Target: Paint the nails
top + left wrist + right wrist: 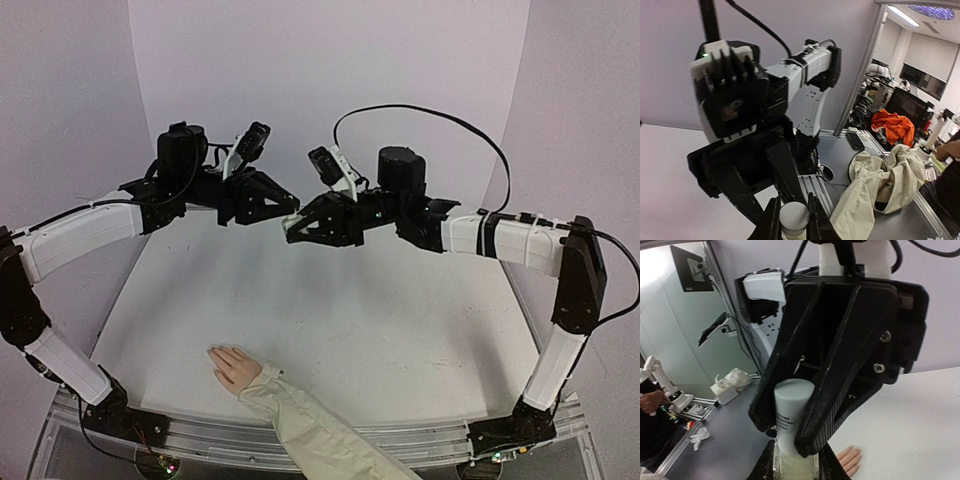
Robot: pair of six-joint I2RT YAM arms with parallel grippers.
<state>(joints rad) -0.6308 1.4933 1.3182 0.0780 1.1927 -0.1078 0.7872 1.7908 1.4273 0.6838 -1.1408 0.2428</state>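
A small white bottle (291, 224) hangs in the air between both grippers, high over the far middle of the table. My left gripper (284, 207) is shut on its white cap (793, 215), whose round end faces the left wrist camera. My right gripper (297, 230) is shut on its glass body (792, 469), which holds pale liquid; the cap (792, 405) sits between the left arm's black fingers (840, 390). The pale pink hand (234, 366) lies flat near the table's front edge, its cream sleeve (305, 425) running off the front. It also shows in the right wrist view (850, 460). The nails are too small to make out.
The white table (400, 330) is walled by lilac panels at the back and sides. An aluminium rail (400, 437) runs along the front edge between the arm bases. Off the table lie a cream cloth (880, 185) and an orange cloth (892, 127).
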